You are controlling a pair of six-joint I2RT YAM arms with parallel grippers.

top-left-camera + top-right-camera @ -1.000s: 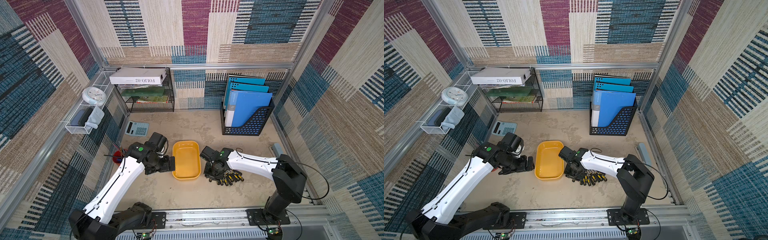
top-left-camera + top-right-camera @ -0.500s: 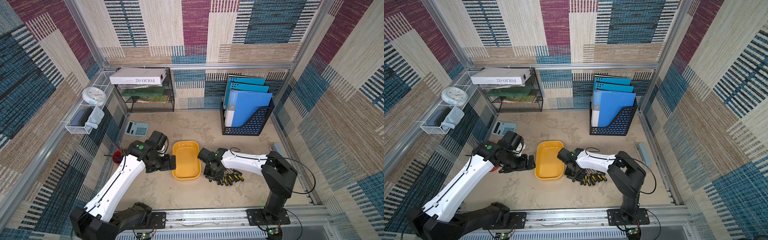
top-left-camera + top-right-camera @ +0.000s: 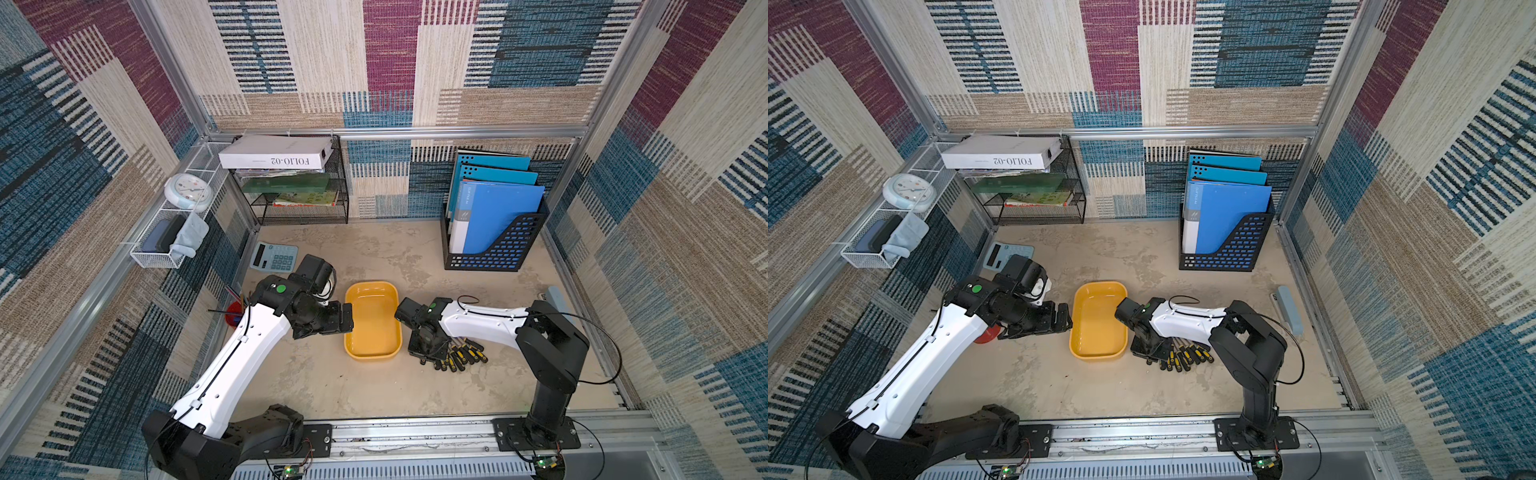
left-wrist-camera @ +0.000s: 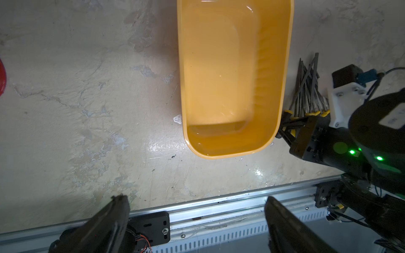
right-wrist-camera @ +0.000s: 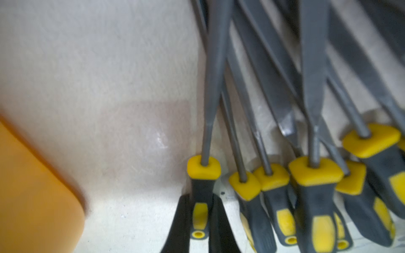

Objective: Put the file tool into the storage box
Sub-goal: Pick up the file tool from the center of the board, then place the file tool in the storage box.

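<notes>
The storage box (image 3: pixel 372 320) is a shallow yellow tray on the table's middle, bare inside, seen in both top views (image 3: pixel 1098 322) and in the left wrist view (image 4: pixel 232 76). Right beside it lies a pile of file tools (image 3: pixel 457 355) with black and yellow handles and grey blades. My right gripper (image 5: pixel 199 198) is shut on the handle of the file tool (image 5: pixel 202 170) nearest the box; that file still rests on the table. My left gripper (image 4: pixel 196 198) hovers open at the box's left side (image 3: pixel 345 318), holding nothing.
A black holder of blue folders (image 3: pixel 494 245) stands at the back right and a mesh rack (image 3: pixel 299 195) at the back left. A calculator (image 3: pixel 274 257) and a red item (image 3: pixel 234 313) lie by the left wall. The metal rail (image 3: pixel 415 432) runs along the front.
My right gripper has closed on the handle of the file nearest the box, and the right arm's elbow has swung in toward the pile. The left arm has hardly moved.
</notes>
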